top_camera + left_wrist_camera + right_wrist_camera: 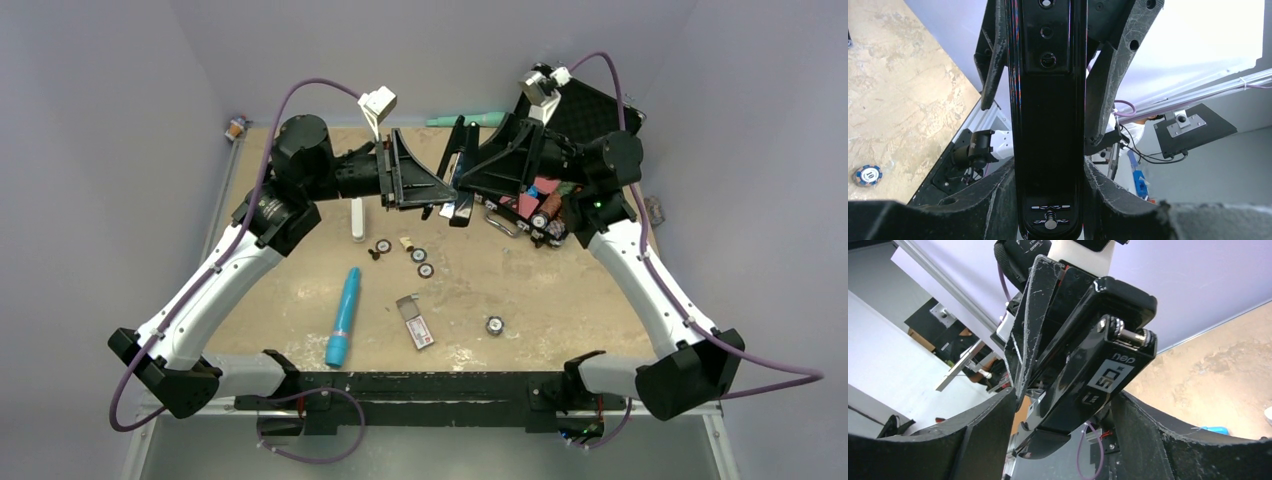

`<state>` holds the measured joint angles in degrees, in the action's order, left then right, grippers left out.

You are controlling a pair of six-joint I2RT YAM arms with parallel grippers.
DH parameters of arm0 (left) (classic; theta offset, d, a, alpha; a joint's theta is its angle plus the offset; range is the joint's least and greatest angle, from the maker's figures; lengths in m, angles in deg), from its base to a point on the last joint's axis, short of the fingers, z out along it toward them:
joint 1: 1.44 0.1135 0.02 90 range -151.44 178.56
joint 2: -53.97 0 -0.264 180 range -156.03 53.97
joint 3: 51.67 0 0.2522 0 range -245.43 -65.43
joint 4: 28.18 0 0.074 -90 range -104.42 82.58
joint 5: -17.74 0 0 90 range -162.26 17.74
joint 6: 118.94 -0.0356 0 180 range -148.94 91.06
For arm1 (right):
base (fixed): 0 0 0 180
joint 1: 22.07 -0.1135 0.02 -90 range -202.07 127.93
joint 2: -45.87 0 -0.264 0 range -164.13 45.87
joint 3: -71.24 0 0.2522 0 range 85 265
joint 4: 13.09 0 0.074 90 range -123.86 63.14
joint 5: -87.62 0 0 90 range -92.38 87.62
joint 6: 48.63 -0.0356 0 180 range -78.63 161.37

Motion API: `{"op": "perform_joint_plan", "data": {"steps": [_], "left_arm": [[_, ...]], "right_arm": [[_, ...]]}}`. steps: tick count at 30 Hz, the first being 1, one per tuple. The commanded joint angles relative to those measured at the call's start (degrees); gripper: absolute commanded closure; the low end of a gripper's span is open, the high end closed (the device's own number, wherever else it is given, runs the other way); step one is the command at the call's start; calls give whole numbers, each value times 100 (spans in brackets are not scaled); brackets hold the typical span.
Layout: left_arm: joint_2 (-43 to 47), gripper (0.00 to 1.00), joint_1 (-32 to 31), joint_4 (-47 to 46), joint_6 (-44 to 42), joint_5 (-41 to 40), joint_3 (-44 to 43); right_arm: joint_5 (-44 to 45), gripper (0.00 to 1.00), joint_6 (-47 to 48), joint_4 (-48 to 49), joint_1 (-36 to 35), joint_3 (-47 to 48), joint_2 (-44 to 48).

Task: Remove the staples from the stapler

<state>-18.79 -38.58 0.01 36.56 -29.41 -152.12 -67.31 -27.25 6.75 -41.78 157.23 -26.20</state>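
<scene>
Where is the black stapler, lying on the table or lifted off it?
Lifted off: the stapler sits clamped between the left fingers, above the table.

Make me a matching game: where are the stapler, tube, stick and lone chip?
Things:
1 stapler
2 tube
3 stick
4 lone chip

Places:
A on the table, left of the small box
B held up in the air
C on the table, right of the small box
D just left of the cluster of chips

Pairs: 1-B, 2-A, 3-D, 4-C
</scene>
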Motion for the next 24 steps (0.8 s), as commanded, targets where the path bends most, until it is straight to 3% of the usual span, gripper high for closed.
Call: {"op": "perform_joint_plan", "data": {"steps": [1,6,9,12,13,14,16,24], "left_arm": [[94,100,28,-747,72,157,-275],[121,100,23,-484,-141,94,-352],[109,100,10,-287,-328,41,-410],[101,100,-3,-14,-554,-46,-505],[94,100,-5,78,-628,-68,-532],[90,100,-8,193,-716,-102,-559],[82,100,-9,554,-953,-246,-640],[330,35,-11,1869,-1698,-1027,-662]], "right_arm": [[173,29,-213,429,-126,248,-70],[244,38,-222,471,-255,310,-159],[268,50,-231,422,-315,413,-233],[277,72,-210,368,-357,435,-300],[278,95,-180,327,-373,432,-311],[271,100,-119,214,-388,427,-315],[278,100,-40,127,-396,377,-285],[482,100,629,-784,-395,459,-96]]}}
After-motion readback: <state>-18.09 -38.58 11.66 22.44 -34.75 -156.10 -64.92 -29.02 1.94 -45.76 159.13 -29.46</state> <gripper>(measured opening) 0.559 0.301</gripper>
